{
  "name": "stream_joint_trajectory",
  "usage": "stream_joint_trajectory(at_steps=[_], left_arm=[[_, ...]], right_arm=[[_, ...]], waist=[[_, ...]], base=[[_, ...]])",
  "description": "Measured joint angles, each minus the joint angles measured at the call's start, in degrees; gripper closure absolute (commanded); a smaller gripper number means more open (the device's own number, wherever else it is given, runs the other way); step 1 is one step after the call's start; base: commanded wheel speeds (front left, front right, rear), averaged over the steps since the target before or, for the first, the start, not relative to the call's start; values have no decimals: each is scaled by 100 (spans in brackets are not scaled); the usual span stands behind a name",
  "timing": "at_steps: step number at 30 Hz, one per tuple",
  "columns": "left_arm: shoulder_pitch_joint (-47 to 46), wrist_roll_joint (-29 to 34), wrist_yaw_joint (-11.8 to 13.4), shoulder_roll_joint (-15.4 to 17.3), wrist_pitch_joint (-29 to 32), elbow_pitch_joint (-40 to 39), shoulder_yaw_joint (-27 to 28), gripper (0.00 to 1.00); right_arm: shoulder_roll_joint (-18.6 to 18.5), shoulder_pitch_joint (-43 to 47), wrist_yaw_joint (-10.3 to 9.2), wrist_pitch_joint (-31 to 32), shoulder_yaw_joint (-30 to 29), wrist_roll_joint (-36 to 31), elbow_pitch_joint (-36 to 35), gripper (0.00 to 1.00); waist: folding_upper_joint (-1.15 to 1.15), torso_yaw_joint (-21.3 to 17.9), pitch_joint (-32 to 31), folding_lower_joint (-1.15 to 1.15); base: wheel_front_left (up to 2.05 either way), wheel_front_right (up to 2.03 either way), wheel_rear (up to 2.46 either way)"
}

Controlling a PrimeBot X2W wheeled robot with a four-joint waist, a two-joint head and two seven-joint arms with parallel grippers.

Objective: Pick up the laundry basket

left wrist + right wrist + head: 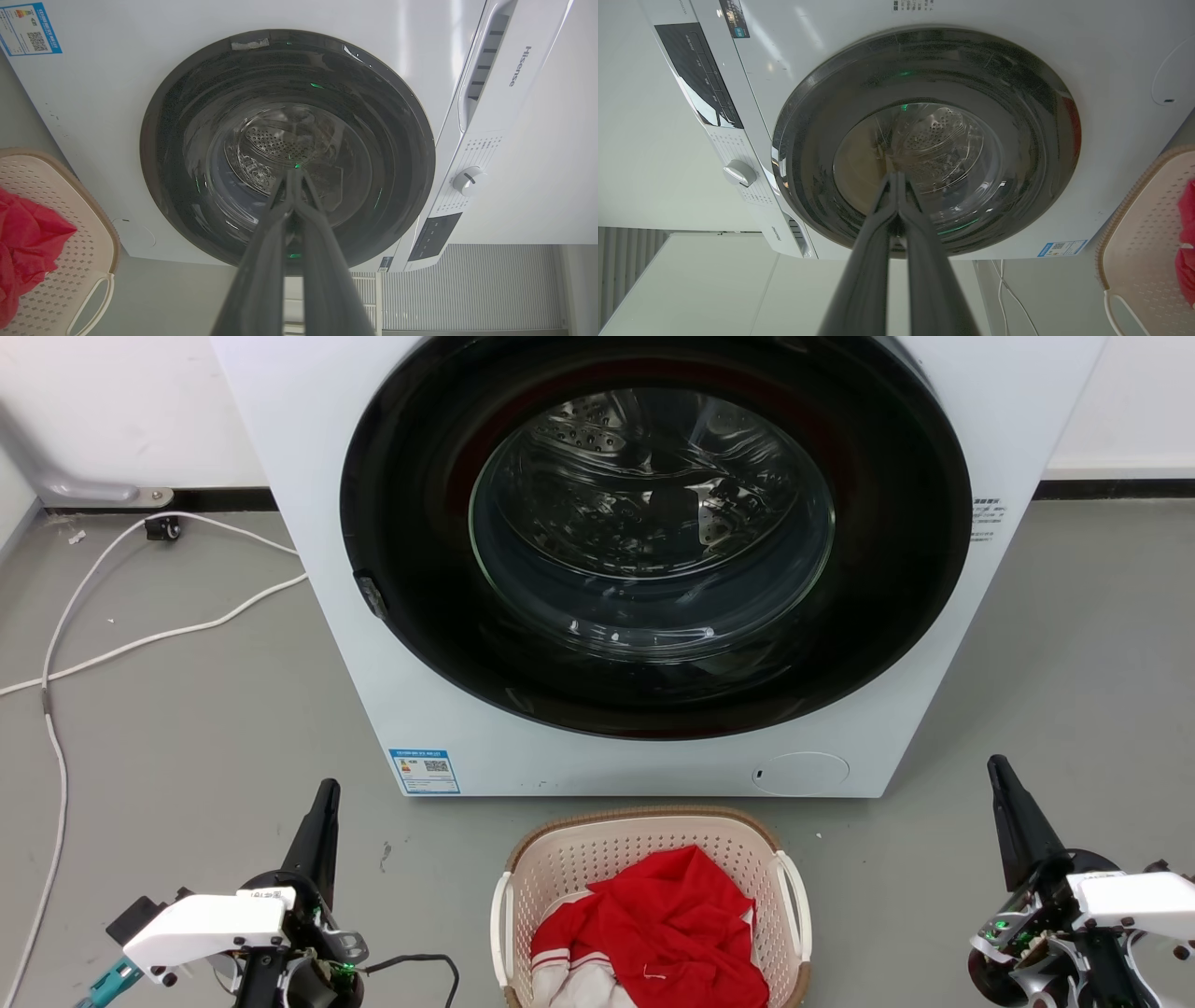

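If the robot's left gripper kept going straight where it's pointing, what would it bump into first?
Probably the round dark glass door of the white washing machine: the shut left gripper points at its middle. Depth is hard to judge.

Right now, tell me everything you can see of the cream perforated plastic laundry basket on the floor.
The cream rounded-rectangular plastic laundry basket has perforated walls, a brown woven-look rim and a white loop handle on each side. It stands upright on the grey floor before the white washing machine, holding crumpled red and white cloth.
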Motion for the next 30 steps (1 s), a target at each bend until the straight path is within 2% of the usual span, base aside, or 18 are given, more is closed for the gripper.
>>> stream_joint_trajectory(at_steps=[14,15,23,30], left_arm=[[-1,8,0,-8,12,1,12,100],[-1,8,0,-9,12,1,13,0],[127,19,5,-41,-138,8,-208,0],[127,498,5,-46,-328,-194,-401,0]], right_arm=[[4,-1,0,2,-8,-11,1,100],[5,-1,0,3,-9,-11,1,0],[13,160,0,-140,73,-33,-26,0],[0,270,0,-342,153,-542,-171,0]], waist=[[0,0,0,0],[0,0,0,0],[0,-1,2,0],[0,-2,5,0]], base=[[0,0,0],[0,0,0],[0,0,0],[0,0,0]])
